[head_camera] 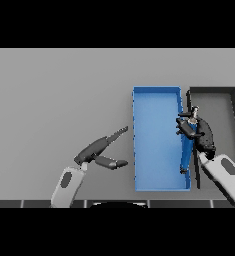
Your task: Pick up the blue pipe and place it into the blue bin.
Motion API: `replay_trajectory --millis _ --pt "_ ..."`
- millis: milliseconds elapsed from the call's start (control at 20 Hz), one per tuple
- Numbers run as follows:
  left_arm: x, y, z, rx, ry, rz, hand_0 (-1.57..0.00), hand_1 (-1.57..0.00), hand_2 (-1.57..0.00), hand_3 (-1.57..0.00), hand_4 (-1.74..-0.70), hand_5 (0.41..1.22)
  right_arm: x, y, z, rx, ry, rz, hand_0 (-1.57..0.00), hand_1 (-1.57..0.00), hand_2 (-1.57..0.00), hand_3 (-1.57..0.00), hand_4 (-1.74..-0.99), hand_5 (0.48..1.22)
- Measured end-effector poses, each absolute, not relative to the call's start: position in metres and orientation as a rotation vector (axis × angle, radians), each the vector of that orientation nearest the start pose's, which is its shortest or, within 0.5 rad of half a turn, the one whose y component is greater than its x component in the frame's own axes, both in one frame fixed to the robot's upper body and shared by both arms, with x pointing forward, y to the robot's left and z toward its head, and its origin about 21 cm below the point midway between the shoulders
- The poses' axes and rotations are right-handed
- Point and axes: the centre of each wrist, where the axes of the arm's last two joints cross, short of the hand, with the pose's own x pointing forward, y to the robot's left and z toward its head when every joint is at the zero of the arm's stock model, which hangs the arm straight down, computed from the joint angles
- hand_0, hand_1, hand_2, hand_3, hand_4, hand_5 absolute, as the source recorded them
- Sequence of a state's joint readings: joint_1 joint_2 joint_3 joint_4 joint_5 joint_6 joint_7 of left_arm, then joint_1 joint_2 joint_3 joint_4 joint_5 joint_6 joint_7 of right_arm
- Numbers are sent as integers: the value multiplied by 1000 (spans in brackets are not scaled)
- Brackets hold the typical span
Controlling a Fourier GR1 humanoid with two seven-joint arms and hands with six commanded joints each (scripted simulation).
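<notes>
The blue bin (156, 95) stands right of the table's middle, long side running away from me. My right hand (198, 132) is over the bin's right wall, fingers curled round the blue pipe (187, 156). The pipe slants down from the hand, and its dark lower end is just inside the bin near the front right corner. A small grey piece shows at its upper end, above the fingers. My left hand (95, 149) rests left of the bin, fingers straight and thumb spread, holding nothing.
A black bin (216, 91) stands directly right of the blue one, their walls almost touching. My right forearm (224, 172) comes in over its front part. Bare grey table (54, 95) lies to the left and behind.
</notes>
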State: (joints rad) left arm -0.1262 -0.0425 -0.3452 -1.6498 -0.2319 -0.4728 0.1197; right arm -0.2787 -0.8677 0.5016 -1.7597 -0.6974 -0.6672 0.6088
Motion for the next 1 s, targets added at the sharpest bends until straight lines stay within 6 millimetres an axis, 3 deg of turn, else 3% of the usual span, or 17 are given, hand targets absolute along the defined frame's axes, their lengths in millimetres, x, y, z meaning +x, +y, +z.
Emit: replay_trajectory --millis 100,150,300,400,750,1000 --pt "255 122 47 -418 -1541 -888 1 1 1 1 -878 427 267 -264 116 -204 -1010 48 -599 -547 -548 -322 -1337 1221" --pt "255 121 46 -420 -1539 -885 1 1 1 1 -878 428 267 -264 116 -214 -1000 98 -479 -437 -438 -258 -1275 1186" --pt "251 118 44 -442 -1542 -877 1 1 1 1 -884 429 271 -259 119 -244 -988 296 -245 -223 -224 -131 -1142 1030" --pt "246 119 45 -443 -1554 -871 1 1 1 1 -886 428 270 -260 110 -257 -906 353 -156 -143 -143 -84 -1083 934" --pt "250 121 48 -417 -1546 -873 1 1 1 1 -887 429 269 -259 102 -307 -817 450 -32 -29 -29 -17 -1038 734" --pt "249 119 46 -411 -1550 -882 1 1 1 1 -886 431 269 -257 102 -319 -807 467 -10 -9 -9 -5 -1020 666"
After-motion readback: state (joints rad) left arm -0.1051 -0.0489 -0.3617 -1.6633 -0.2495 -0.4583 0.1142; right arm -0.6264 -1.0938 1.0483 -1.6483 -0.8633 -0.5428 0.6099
